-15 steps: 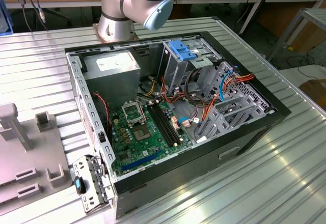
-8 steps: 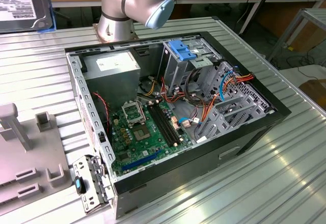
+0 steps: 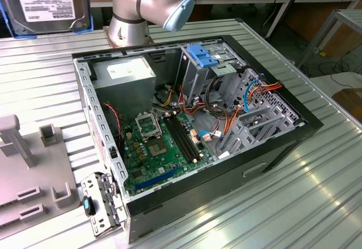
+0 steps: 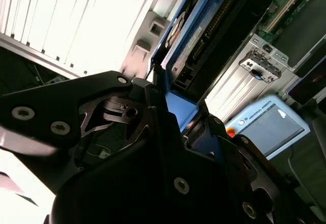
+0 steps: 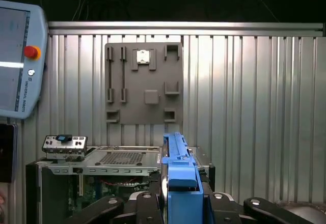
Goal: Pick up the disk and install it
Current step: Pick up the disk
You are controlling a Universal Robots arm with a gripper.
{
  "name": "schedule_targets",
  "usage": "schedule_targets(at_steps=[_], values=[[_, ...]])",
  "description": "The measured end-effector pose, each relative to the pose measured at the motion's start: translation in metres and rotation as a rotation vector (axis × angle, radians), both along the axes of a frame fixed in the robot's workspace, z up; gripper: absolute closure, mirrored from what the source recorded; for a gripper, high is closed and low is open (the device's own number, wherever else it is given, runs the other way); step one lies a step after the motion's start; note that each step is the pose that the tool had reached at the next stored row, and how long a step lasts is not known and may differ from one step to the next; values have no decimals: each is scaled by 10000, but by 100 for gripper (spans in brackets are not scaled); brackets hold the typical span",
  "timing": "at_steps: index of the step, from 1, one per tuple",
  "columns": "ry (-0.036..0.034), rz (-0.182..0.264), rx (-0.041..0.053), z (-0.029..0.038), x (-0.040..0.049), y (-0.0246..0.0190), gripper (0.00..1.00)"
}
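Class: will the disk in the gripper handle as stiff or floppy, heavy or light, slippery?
Probably stiff: the disk stands straight on edge in the gripper. Likely heavy for its size, given its metal body. Smooth blue rails may slip.

case (image 3: 226,188) open-topped, cables (image 3: 266,86) crowding drive cage (image 3: 195,73)

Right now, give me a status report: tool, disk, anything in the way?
Tool shut on the disk, held edge-on. Disk clear of the open computer case, not installed. Cables bunched beside the drive cage.
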State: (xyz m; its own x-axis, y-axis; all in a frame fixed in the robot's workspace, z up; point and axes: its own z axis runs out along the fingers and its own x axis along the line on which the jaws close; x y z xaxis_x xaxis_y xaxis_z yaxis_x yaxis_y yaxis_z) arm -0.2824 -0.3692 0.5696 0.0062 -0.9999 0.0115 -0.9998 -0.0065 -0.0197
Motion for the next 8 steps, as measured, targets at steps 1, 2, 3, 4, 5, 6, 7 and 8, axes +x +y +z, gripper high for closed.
schedule_targets(at_steps=[1, 2, 3, 4, 5, 6, 7, 8], values=[[0, -1, 0, 0, 52, 0, 63], [1, 0, -1, 0, 93, 0, 63], [-1, 0, 1, -2, 178, 0, 63], [0, -1, 0, -2, 240, 0, 63], [0, 0, 0, -2, 289, 0, 63], [0, 0, 0, -3, 397, 0, 63], [0, -1, 0, -3, 450, 0, 63], [0, -1, 0, -3, 490, 0, 63]])
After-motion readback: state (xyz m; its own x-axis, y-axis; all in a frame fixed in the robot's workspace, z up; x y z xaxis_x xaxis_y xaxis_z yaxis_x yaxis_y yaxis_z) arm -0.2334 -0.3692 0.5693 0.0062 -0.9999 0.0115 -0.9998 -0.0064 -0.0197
